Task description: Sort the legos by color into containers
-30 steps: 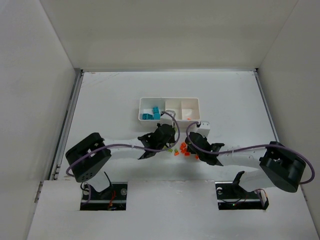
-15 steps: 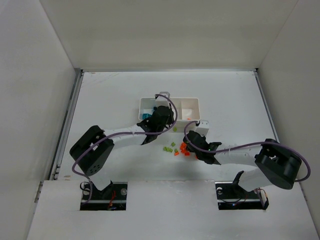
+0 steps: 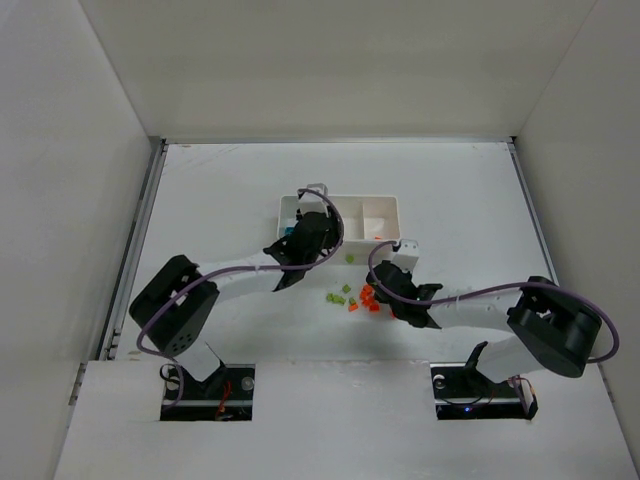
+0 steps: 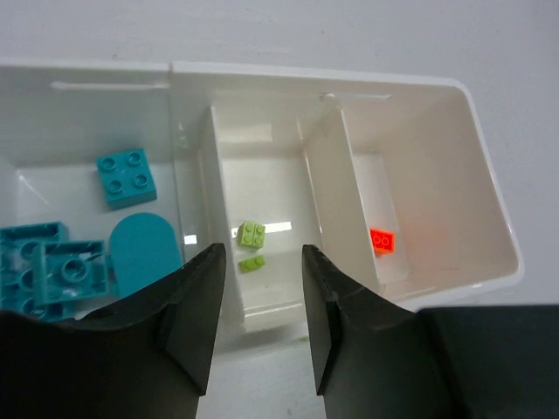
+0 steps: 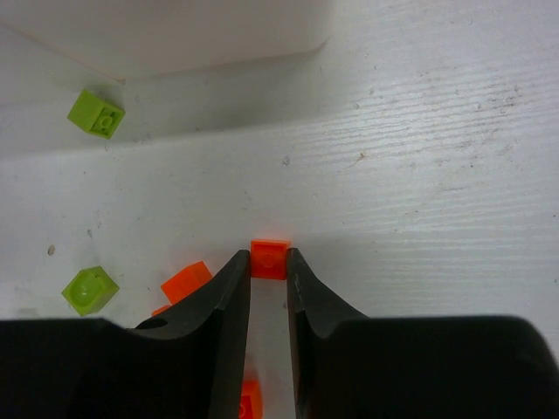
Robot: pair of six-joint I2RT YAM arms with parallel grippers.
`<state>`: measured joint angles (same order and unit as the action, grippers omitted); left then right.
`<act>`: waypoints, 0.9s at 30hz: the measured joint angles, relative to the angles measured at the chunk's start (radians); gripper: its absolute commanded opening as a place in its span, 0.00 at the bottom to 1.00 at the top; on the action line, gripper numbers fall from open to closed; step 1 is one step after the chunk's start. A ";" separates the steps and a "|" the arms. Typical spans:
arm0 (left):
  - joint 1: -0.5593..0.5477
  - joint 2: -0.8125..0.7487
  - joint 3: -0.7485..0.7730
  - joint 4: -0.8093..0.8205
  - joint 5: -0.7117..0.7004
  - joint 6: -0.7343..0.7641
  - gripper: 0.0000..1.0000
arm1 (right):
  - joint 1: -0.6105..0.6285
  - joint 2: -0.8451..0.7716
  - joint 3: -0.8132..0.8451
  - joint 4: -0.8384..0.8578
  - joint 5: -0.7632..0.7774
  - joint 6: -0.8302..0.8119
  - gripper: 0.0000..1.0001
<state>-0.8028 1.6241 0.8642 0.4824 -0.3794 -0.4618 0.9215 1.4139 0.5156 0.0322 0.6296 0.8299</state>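
The white tray (image 3: 388, 201) has three compartments. In the left wrist view, several teal legos (image 4: 127, 177) lie in its left compartment, two lime green legos (image 4: 252, 233) in the middle one and one orange lego (image 4: 382, 239) in the right one. My left gripper (image 3: 312, 232) hovers over the tray's near edge, open and empty (image 4: 262, 266). My right gripper (image 3: 380, 285) is low on the table, shut on a small orange lego (image 5: 269, 258) held between its fingertips (image 5: 268, 269). It sits at the edge of the loose pile.
Loose orange legos (image 3: 366, 298) and lime green legos (image 3: 338, 297) lie on the table between the arms. One green lego (image 3: 349, 258) lies just in front of the tray. In the right wrist view, green legos (image 5: 96, 113) and an orange one (image 5: 186, 279) lie left of the fingers.
My left gripper has moved from the loose pile up and left to the tray. My right gripper has stayed at the orange legos, shifting only slightly.
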 measured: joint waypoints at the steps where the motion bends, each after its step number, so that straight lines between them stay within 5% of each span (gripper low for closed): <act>1: 0.000 -0.031 -0.029 0.002 -0.003 -0.003 0.38 | 0.000 0.001 0.000 0.001 0.003 0.002 0.23; 13: -0.122 -0.297 -0.335 -0.006 -0.025 -0.038 0.39 | 0.026 -0.152 0.010 -0.109 0.030 0.011 0.21; 19: -0.166 -0.274 -0.344 0.025 -0.045 -0.040 0.41 | 0.007 -0.283 0.109 -0.136 0.016 -0.076 0.21; 27: -0.169 -0.122 -0.318 0.085 -0.036 -0.018 0.50 | -0.188 -0.137 0.296 -0.047 -0.072 -0.254 0.22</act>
<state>-0.9714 1.5021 0.5465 0.5674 -0.4152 -0.4797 0.7338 1.2774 0.8116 -0.0143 0.5579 0.5755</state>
